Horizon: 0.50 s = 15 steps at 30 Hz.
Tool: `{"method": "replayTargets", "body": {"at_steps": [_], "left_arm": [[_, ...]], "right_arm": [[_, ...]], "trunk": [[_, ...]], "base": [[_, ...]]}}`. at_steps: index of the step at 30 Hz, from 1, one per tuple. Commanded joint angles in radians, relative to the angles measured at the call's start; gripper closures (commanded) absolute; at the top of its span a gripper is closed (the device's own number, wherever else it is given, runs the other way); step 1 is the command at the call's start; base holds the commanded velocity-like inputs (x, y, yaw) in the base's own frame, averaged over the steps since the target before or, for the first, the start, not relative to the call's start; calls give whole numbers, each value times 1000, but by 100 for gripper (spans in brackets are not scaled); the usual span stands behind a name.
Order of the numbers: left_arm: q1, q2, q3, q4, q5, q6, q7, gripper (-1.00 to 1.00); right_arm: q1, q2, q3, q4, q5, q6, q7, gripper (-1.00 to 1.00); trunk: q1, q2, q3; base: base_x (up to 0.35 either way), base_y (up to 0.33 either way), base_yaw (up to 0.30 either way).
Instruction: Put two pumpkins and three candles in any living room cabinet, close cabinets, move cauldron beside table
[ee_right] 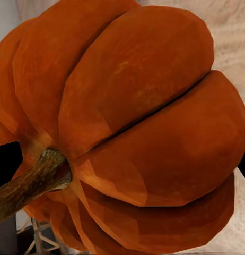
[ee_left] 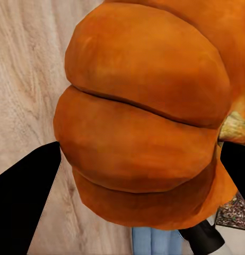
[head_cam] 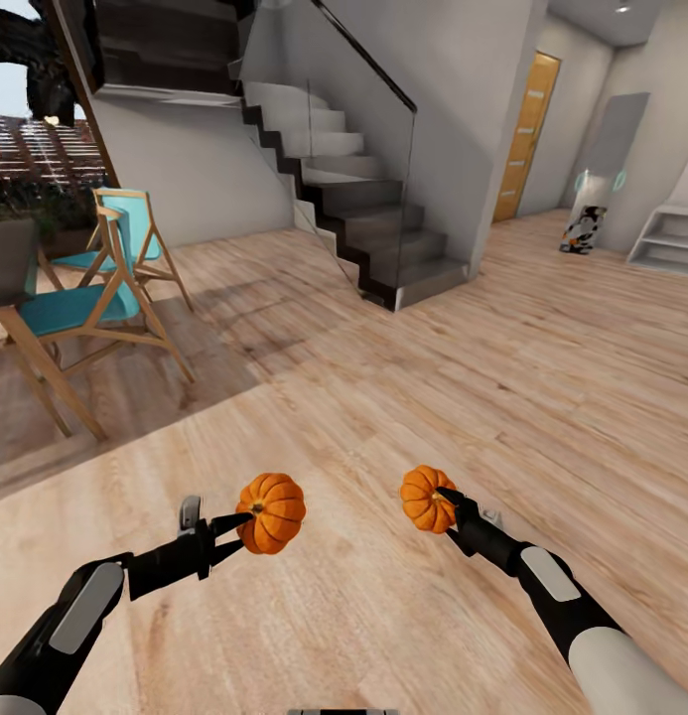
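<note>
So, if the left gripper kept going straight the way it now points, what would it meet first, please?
Nothing near: the left gripper, shut on a pumpkin, points ahead over bare wooden floor. The staircase stands far beyond, roughly in line, though depth is uncertain.

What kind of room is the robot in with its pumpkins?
Probably an open living and dining area of a house: a wooden floor, a staircase going up, and teal wooden chairs beside a table.
</note>
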State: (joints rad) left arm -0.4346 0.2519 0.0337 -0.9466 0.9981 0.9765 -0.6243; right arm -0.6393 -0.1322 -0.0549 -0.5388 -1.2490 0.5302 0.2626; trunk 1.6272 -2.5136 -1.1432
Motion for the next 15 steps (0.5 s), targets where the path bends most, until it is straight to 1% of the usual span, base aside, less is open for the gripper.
{"method": "replayTargets", "body": {"at_steps": [1, 15], "left_arm": [[-1, 0, 2, 2, 12, 10, -5, 100], [0, 0, 1, 3, 10, 10, -5, 100]], "right_arm": [[0, 0, -5, -1, -9, 7, 1, 100], [0, 0, -4, -1, -9, 7, 2, 100]], "trunk": [[0, 0, -1], [0, 0, -1]], "base": [[0, 0, 292], [0, 0, 291]]}}
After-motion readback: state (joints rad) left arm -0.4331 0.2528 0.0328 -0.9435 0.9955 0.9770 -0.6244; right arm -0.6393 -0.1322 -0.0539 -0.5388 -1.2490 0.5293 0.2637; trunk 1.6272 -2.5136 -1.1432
